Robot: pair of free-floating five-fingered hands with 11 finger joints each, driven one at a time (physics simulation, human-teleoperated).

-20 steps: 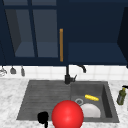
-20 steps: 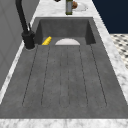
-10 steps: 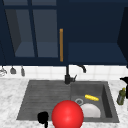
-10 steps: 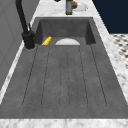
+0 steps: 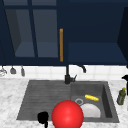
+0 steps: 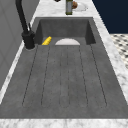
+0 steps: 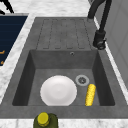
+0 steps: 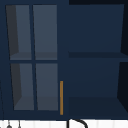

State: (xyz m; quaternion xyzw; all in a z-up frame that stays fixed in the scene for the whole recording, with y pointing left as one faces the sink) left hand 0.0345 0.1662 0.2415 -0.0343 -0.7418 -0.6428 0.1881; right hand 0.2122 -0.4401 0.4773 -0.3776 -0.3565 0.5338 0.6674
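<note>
A big red ball (image 5: 67, 115) sits low in the front view, over the sink's front edge. My left hand (image 5: 43, 117) hangs just left of it and holds nothing. In the right side view my left hand (image 7: 5, 7) has straight dark fingers out in front of the counter. At the picture's right edge my right hand (image 5: 125, 78) hovers above an olive bottle (image 5: 121, 96). In the basin lie a white plate (image 7: 58, 90) and a yellow corn cob (image 7: 90, 94), beside the drain.
A black faucet (image 5: 67, 77) stands behind the dark sink, whose ribbed drainboard (image 6: 65, 82) is on the left. Marble counter (image 5: 10, 100) surrounds it. A navy wall cabinet with a brass handle (image 8: 61, 97) hangs above. Utensils (image 5: 12, 70) hang on the left wall.
The dark shape of the right hand at the right edge above the bottle shows more now than a second ago. The ball, left hand, plate and corn are where they were.
</note>
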